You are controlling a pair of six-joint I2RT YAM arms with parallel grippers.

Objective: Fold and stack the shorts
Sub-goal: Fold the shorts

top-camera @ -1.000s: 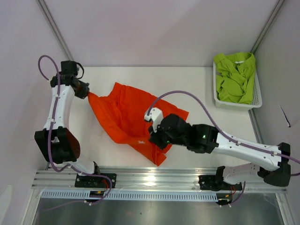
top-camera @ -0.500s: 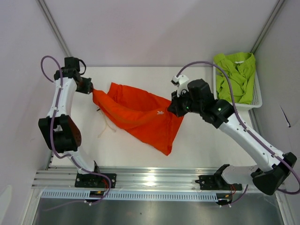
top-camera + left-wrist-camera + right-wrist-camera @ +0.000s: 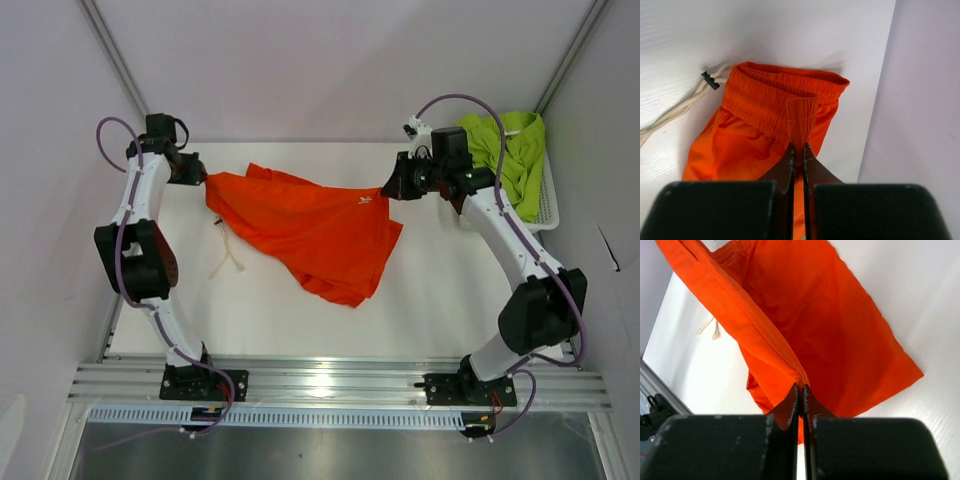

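Orange-red fabric shorts (image 3: 310,230) hang stretched near the tabletop's far edge, with the left gripper (image 3: 200,176) clenched on the waistband and the right gripper (image 3: 392,186) clenched on a hem. No fold looks finished; the lime green fabric shorts (image 3: 522,165) wait in the white plastic mesh basket (image 3: 549,205) at the far right corner.

The left arm (image 3: 139,200) and right arm (image 3: 506,236) match: white shell links with chunky black joints. A purple cable (image 3: 455,97) loops off each wrist (kinda pretty). The fingers (image 3: 786,170) are thin black blades.
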